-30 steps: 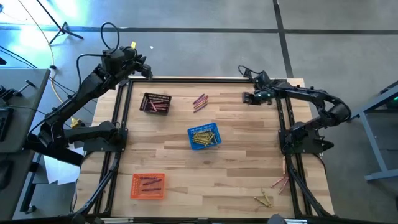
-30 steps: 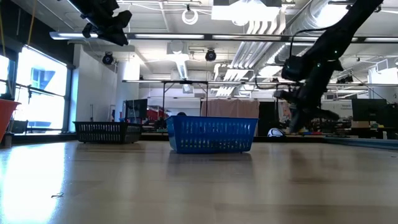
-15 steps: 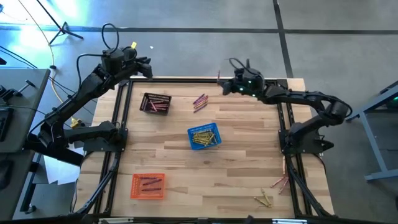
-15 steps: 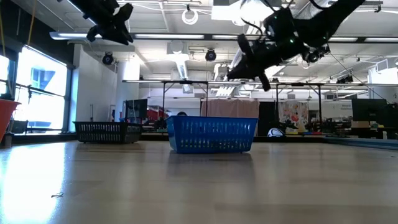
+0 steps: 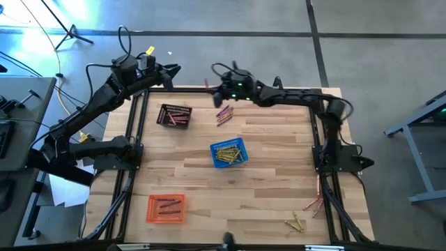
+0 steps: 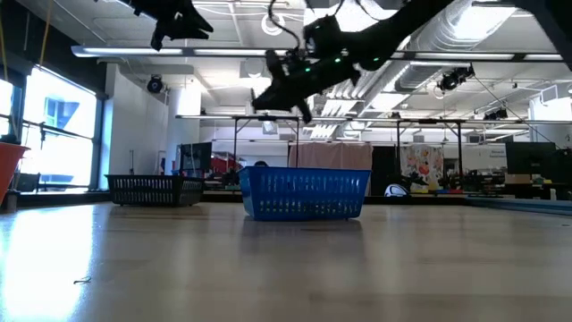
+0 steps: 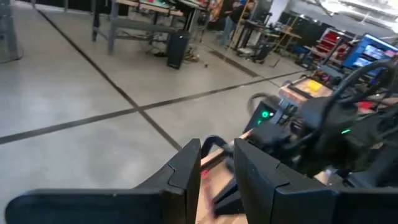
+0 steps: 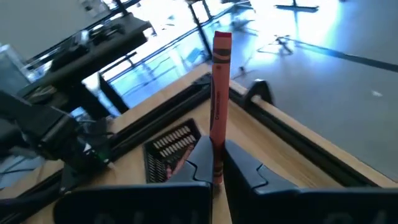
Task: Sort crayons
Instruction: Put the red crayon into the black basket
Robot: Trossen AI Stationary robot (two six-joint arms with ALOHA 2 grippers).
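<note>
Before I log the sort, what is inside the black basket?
The black basket holds several reddish crayons lying side by side. Anything beneath them or behind the mesh walls is hidden.

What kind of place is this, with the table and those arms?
Probably a robotics lab or workshop in a large industrial hall. A wooden table carries small mesh baskets, like the blue basket, for a crayon-sorting trial. Behind it stand workbenches under exposed ceiling ducts and a bare concrete floor.

A red crayon (image 8: pixel 217 99) stands upright, pinched between the right gripper's (image 8: pixel 213 163) fingers. Pink ones (image 5: pixel 224 113) lie loose just below it; yellow and pink strays (image 5: pixel 304 214) well away.
</note>
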